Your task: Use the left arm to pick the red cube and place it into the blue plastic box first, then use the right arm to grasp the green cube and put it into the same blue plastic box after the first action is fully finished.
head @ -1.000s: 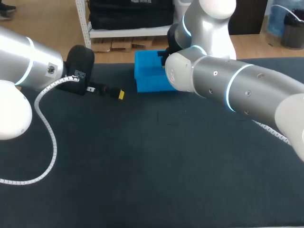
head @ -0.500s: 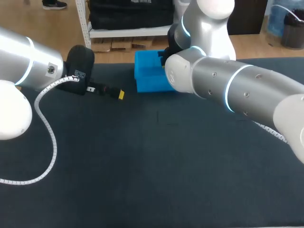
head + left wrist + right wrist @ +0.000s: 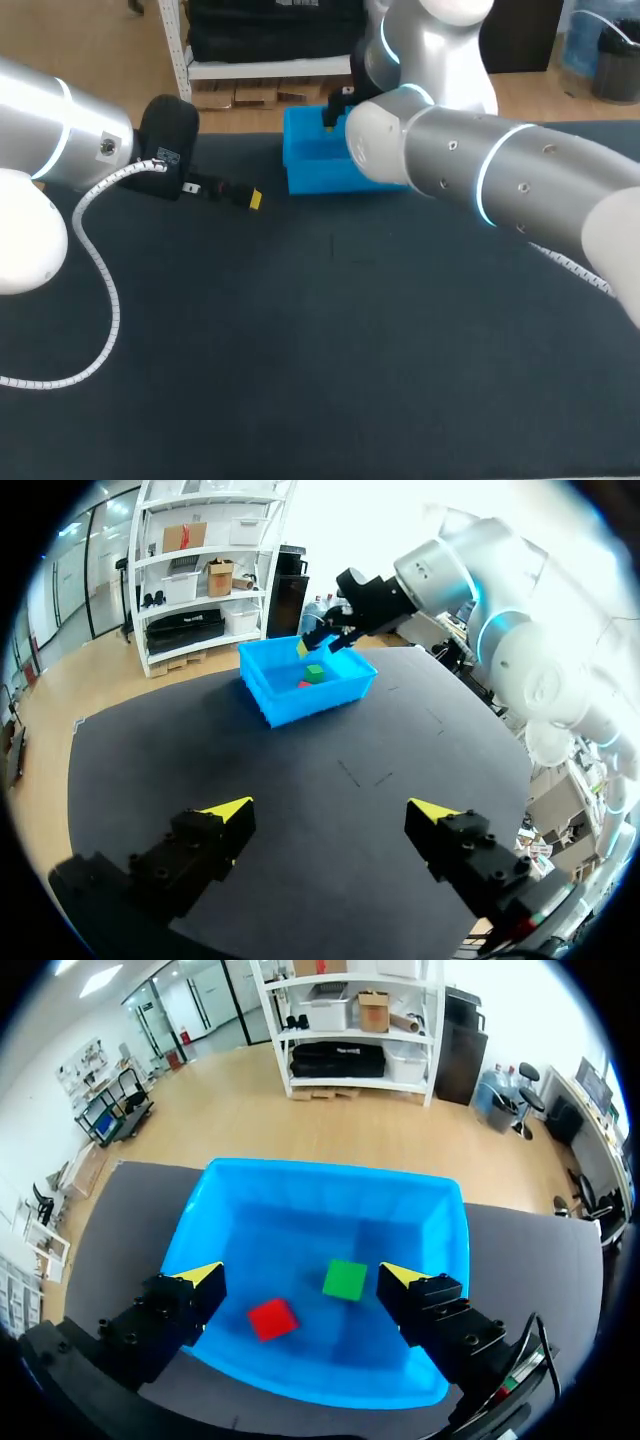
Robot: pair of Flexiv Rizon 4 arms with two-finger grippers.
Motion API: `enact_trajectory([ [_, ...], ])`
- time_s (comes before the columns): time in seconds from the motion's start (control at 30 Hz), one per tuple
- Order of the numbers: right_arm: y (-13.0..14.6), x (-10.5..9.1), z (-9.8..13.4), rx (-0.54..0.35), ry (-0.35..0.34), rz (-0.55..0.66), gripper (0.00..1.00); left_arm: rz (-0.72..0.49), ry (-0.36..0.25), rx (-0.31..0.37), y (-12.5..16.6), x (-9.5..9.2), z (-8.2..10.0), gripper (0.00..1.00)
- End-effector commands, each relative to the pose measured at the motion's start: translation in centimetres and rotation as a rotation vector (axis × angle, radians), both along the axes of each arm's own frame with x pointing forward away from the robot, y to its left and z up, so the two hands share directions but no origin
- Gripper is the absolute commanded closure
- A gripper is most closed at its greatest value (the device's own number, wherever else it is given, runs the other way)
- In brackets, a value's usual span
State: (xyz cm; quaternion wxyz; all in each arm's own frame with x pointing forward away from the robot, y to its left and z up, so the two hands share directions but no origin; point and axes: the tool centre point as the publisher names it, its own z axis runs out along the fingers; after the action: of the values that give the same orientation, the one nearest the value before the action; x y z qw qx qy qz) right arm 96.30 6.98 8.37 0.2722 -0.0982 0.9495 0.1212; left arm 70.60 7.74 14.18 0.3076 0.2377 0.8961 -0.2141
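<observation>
The blue plastic box [image 3: 312, 160] stands at about 12 o'clock on the dark table [image 3: 330, 360], close to its far edge. Both cubes lie inside it, on its floor. In the right wrist view the green cube [image 3: 345, 1279] is near the middle of the box floor. The red cube [image 3: 273, 1319] lies at about 8 o'clock from the green one, near it but not touching it. Each cube rests flat on one face. The right arm [image 3: 490, 175] comes in from 3 o'clock and reaches across to the box, so that the right gripper [image 3: 300, 1275] hangs above the open box. Its two yellow-tipped fingers are spread wide and hold nothing, and the cubes are seen below, between the two tips, with no finger touching them. From the left wrist view, this gripper is seen over the box's far rim, with air between its tips and the cubes. The left arm [image 3: 60, 140] comes in from 9 o'clock. The left gripper [image 3: 330, 810] is at about 10 o'clock on the table, above bare cloth, and the box is at about 2 o'clock from it, well apart. Its fingers also stand wide apart with nothing between them. A white coiled cable [image 3: 100, 290] hangs from the left arm down to the table.
</observation>
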Motion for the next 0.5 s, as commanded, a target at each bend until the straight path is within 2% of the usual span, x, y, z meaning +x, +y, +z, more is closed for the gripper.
enact_trajectory([
  [0.03,-0.3,-0.3,1.4,-0.026,0.109,0.023,0.00,-0.005,-0.002,-0.007,0.1,0.0,-0.1,0.00],
  [0.3,-1.2,-2.1,3.4,-0.028,0.155,0.020,0.00,-0.005,-0.002,-0.007,0.1,0.0,-0.1,0.00],
  [0.5,-2.2,-4.7,4.6,-0.022,0.179,0.040,0.00,-0.005,-0.002,-0.007,0.1,0.0,-0.1,0.00],
])
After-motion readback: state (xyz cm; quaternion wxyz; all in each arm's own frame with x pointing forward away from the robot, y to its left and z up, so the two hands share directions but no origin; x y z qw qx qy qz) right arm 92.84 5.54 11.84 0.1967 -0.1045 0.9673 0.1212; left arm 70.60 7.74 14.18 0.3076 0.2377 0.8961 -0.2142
